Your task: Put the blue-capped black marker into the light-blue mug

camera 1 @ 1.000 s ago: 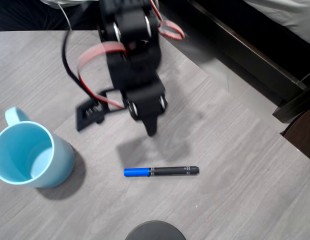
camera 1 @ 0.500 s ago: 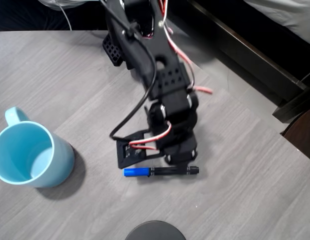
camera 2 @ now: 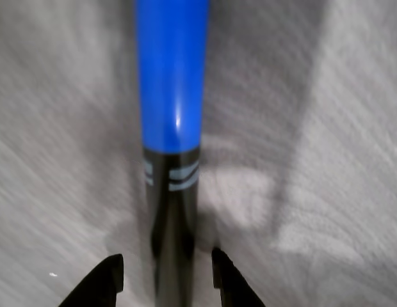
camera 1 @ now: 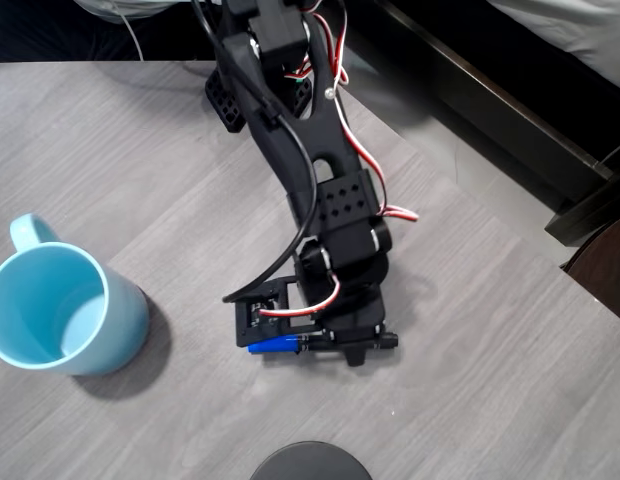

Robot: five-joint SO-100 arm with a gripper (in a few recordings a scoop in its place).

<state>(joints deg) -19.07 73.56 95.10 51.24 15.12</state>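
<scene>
the blue-capped black marker (camera 1: 320, 343) lies flat on the grey table (camera 1: 470, 380), lower centre of the overhead view. the gripper (camera 2: 165, 276) straddles its black barrel, fingers apart, not clamped. the light-blue mug (camera 1: 60, 310) stands upright at the left edge.

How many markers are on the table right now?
1. The blue-capped black marker lies flat on the grey table, under the gripper, right of the light-blue mug in the overhead view.

overhead looking down, wrist close, perhaps downward
</scene>
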